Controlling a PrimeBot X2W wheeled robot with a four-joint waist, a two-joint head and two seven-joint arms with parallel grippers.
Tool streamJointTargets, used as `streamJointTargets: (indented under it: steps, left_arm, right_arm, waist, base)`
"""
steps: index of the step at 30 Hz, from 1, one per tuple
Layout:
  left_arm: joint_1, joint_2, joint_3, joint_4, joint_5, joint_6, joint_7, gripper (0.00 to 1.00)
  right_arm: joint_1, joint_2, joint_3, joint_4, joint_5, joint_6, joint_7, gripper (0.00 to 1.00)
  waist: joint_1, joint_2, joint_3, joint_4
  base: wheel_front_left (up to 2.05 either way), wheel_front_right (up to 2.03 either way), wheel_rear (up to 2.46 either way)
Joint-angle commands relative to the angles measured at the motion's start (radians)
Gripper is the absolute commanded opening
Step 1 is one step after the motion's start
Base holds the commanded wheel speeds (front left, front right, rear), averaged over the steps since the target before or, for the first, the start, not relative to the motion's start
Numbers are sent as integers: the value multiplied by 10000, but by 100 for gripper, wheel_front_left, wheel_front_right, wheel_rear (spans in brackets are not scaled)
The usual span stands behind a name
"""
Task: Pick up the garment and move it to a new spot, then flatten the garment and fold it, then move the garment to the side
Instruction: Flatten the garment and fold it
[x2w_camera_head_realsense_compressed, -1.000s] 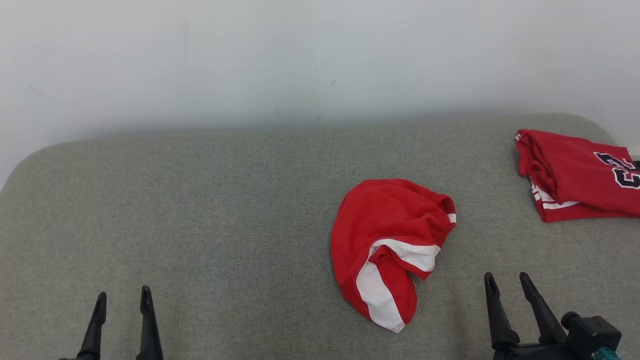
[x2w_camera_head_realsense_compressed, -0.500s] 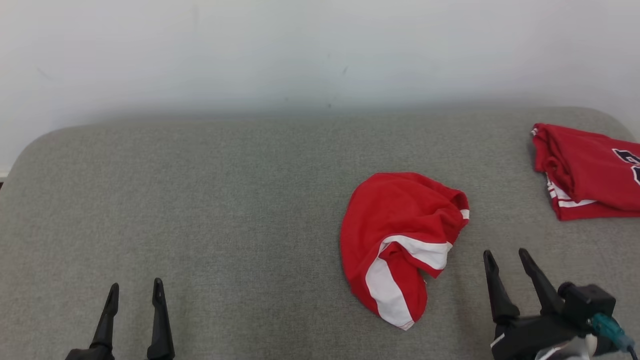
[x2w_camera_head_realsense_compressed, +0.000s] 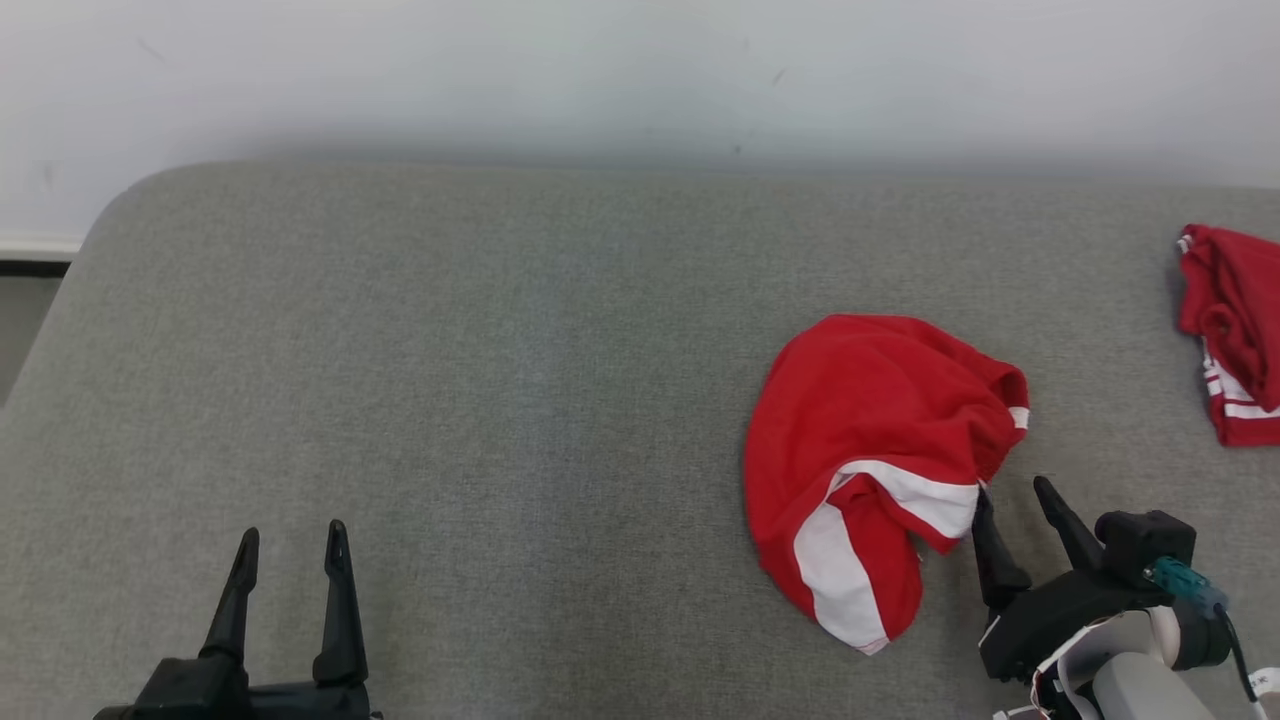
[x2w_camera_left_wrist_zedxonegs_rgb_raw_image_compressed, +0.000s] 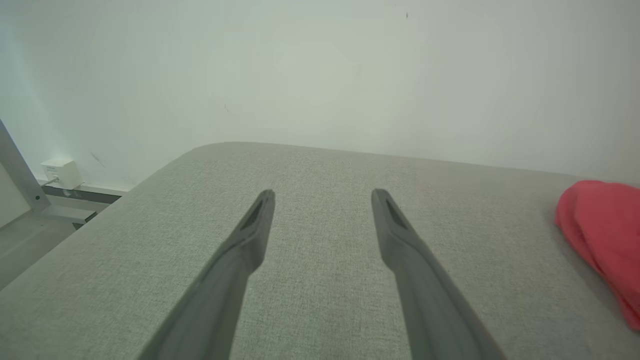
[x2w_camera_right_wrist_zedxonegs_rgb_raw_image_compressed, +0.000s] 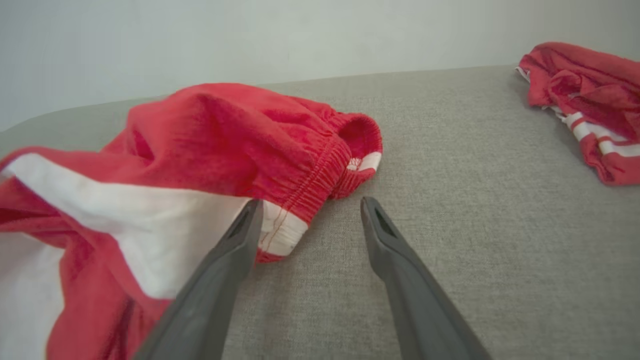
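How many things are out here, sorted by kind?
Garments: 2, the crumpled red-and-white cloth garment and a second red-and-white garment.
Grippers: 2, black left gripper and right gripper.
Grey padded fabric surface: 1.
Total: 5.

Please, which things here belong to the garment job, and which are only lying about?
For the job:
- crumpled red garment with white stripes
- right gripper, jaws open at its edge
- left gripper, jaws open, apart from it
- grey padded surface

Lying about:
- second red garment, far right
- white box by the wall
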Motion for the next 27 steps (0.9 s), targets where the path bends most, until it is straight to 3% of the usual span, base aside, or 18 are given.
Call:
streamJointTargets:
  steps: [1, 10, 11, 14, 20, 27]
  left_arm:
    - [-196, -40, 12, 68, 78, -57, -29, 100]
    - [-454, -79, -5, 178, 156, -146, -29, 100]
    - [-487, -86, -9, 208, 173, -171, -29, 100]
    - [-504, -97, 29, 242, 213, -199, -29, 100]
    - [-165, -111, 152, 270, 207, -138, -29, 100]
    - [22, -112, 133, 266, 131, -116, -29, 100]
  right_arm:
    - [-260, 70, 127, 445, 159, -30, -108, 100]
    - [-985, 323, 587, 1951, 700, -30, -312, 100]
    - [-1117, 379, 696, 2160, 848, -30, -333, 0]
    - [-1206, 374, 791, 2327, 1055, -30, -349, 0]
    - [-694, 17, 379, 1416, 1064, -30, -363, 0]
    - [39, -897, -531, 89, 984, -30, -367, 0]
  waist:
    - [-1, 0, 264, 282]
    - [-1, 0, 454, 532]
    - [-1, 0, 457, 578]
    - [-1, 0, 434, 597]
    - [-1, 0, 220, 329]
    - [-1, 0, -53, -189]
  base:
    - [0, 0, 0]
    - [0, 0, 0]
    - [0, 0, 0]
    - [0, 0, 0]
    - [0, 0, 0]
    - [0, 0, 0]
